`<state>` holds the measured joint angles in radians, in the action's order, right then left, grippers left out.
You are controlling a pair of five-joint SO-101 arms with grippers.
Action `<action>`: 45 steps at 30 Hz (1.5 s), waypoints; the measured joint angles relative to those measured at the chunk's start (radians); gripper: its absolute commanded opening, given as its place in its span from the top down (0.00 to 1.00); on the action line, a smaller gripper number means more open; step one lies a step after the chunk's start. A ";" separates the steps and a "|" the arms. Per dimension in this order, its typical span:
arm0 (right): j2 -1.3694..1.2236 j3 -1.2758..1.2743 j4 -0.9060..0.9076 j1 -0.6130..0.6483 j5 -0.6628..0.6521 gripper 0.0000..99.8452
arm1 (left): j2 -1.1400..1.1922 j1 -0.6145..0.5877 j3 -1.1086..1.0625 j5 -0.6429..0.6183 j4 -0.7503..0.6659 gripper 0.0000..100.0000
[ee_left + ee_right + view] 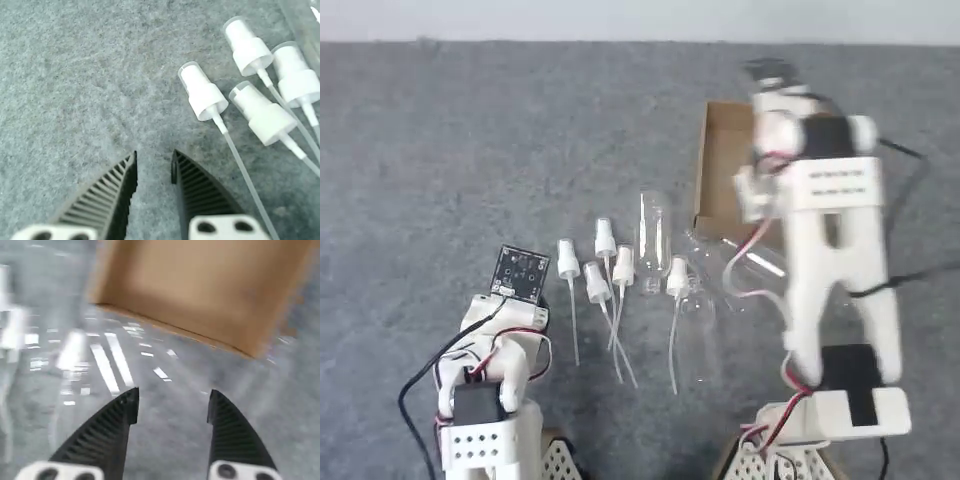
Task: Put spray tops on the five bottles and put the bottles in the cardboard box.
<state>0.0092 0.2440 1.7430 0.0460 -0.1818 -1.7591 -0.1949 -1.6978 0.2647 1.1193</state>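
We see five tops (623, 265) lying on the grey desk (440, 150) in a loose cluster ahead of the left arm (490, 400). Each lies on its side with its white head toward the far edge and its thin tube trailing back toward the arms. Their long axes therefore run roughly near to far, fanning a little. The rightmost top (677, 277) lies slightly apart from the other four, close beside the bottles (653, 240). These clear bottles lie on their sides just right of the tops, between them and the box (720, 165). One has its long axis running near to far, another nearer the box slants toward it, and a third lies closer to the arms, also near to far. We cannot separate the rest, nor tell which end is the neck. The box sits open side up at the far right of the desk, partly under the right arm (830, 250), which extends over it. The left jaws hang low over bare desk, parted by a narrow gap with nothing between them. Four tops lie just past their tips, heads pointing away from them. The right jaws stand partly open and empty above the desk, with the box's wall ahead of their tips and blurred glints of bottles off to one side.
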 measured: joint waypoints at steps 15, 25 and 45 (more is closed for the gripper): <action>-0.180 -0.138 -0.216 -0.448 -0.278 0.82 | 0.000 0.000 0.000 0.000 0.000 0.90; -0.227 -0.450 -0.554 -0.423 -0.279 0.84 | 0.000 0.000 0.000 0.000 0.000 0.90; -0.198 -0.552 -0.743 -0.690 -0.592 0.99 | 0.002 -0.054 0.180 0.060 -0.021 0.90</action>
<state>-0.1887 -0.3084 1.0004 -0.6444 -0.7741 -1.7576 -0.2486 -1.5182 0.3245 1.0978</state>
